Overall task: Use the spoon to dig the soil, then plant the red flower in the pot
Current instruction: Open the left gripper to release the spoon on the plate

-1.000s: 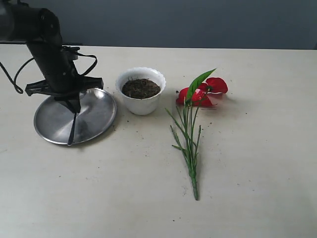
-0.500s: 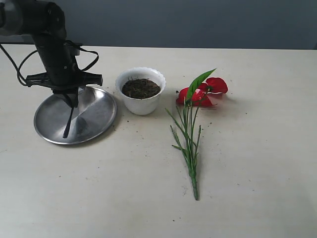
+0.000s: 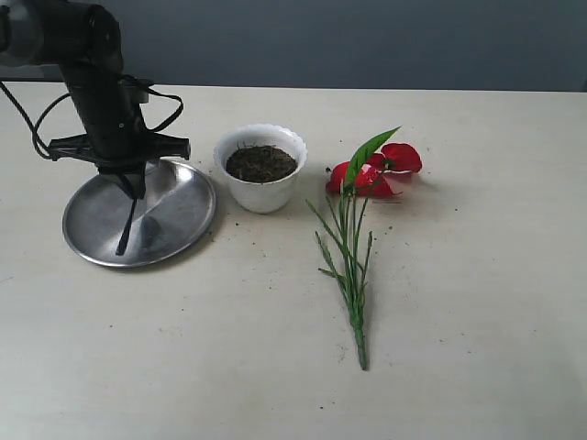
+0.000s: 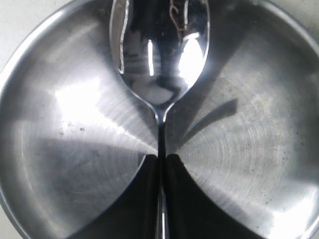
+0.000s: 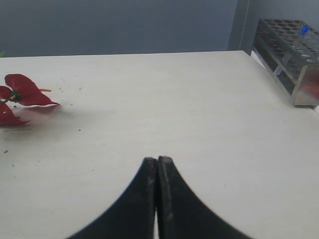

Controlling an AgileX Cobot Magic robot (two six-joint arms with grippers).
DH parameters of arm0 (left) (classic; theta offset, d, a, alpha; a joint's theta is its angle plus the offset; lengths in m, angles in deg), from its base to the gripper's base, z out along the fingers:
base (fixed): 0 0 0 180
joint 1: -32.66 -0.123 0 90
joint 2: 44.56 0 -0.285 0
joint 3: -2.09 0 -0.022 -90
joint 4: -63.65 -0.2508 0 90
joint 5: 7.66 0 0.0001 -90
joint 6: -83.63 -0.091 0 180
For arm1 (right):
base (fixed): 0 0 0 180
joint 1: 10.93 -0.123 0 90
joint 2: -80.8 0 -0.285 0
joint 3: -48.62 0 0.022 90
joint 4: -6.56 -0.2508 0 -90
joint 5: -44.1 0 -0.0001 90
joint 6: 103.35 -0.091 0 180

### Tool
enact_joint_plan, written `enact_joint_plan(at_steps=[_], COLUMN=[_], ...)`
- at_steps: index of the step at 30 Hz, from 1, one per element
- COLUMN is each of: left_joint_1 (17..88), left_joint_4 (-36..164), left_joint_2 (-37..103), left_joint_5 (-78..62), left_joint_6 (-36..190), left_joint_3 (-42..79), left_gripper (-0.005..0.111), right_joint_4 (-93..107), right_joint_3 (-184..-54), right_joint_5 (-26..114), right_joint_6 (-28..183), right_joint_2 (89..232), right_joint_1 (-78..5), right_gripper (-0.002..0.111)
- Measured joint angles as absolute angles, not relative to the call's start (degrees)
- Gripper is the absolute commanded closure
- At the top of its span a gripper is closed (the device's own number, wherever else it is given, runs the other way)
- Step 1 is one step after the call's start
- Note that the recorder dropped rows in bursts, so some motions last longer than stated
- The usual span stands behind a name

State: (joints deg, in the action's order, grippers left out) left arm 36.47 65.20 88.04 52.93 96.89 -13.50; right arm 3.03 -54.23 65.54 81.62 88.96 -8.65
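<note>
My left gripper (image 3: 135,188) is shut on the thin handle of the shiny silver spoon (image 3: 123,236), which hangs down over the round steel plate (image 3: 179,215). In the left wrist view the spoon (image 4: 159,55) shows its bowl above the plate (image 4: 259,149), the handle pinched at the gripper (image 4: 160,158). The white scalloped pot (image 3: 261,188) stands to the right of the plate, filled with dark soil (image 3: 260,163). The red flower (image 3: 371,171) lies flat on the table, stems pointing toward the front. My right gripper (image 5: 157,160) is shut on nothing, and the red petals (image 5: 22,92) lie away from it.
A metal test-tube rack (image 5: 289,55) stands at the table's edge in the right wrist view. Crumbs of soil are scattered on the table around the pot and flower. The right arm does not show in the exterior view.
A second ago the left arm stood lower and tilted; it has risen and straightened, carrying the spoon over the plate. Over the last half second nothing has moved.
</note>
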Motion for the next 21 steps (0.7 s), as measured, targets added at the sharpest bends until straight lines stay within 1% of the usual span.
enact_joint_plan(at_steps=[21], left_joint_1=[36.5], left_joint_4=[66.8], left_joint_2=[90.7], left_joint_5=[52.5], left_joint_6=[96.9], left_joint_3=[-13.5], left_gripper=[0.106], right_joint_4=[3.0], right_joint_3=[-54.2], right_joint_5=[65.5], right_joint_6=[81.6], right_joint_2=[89.0], right_joint_1=[-8.6], right_gripper=[0.109])
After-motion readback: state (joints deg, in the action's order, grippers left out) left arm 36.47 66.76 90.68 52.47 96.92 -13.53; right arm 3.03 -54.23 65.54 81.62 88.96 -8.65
